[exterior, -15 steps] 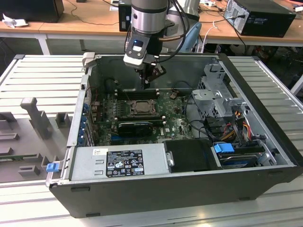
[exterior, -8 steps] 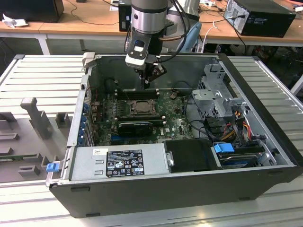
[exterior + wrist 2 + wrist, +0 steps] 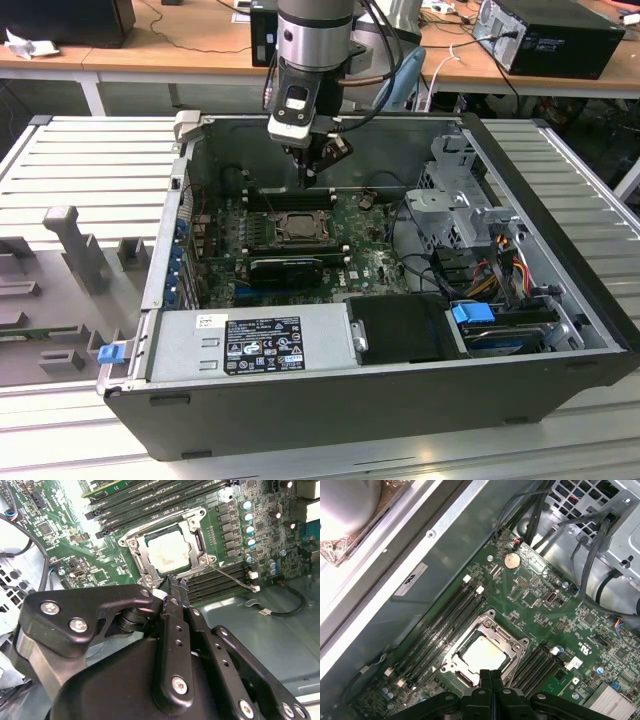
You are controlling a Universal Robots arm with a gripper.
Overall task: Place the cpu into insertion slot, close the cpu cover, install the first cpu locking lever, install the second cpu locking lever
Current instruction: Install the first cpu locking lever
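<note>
We see pincer (image 3: 490, 674) pressed together, pinching nothing, tips right at edge of insertion slot (image 3: 298, 227); we cannot tell whether they touch it. Inside slot: cpu (image 3: 482, 653), pale face up. Over slot: cpu cover (image 3: 509, 641) lying flat, framing cpu. From slot corner: thin metal rod (image 3: 232, 576) jutting outward.

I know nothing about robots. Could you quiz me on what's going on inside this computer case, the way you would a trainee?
1. True or false: the gripper is carrying the cpu.
2. Pick one. The gripper's fingers are: A) spread wide, B) shut together, C) clamped on a cable.
3. Fill in the gap with "raised" or "down": the cpu cover lies ___ over the cpu.
Key: 1 false; 2 B; 3 down.
</note>
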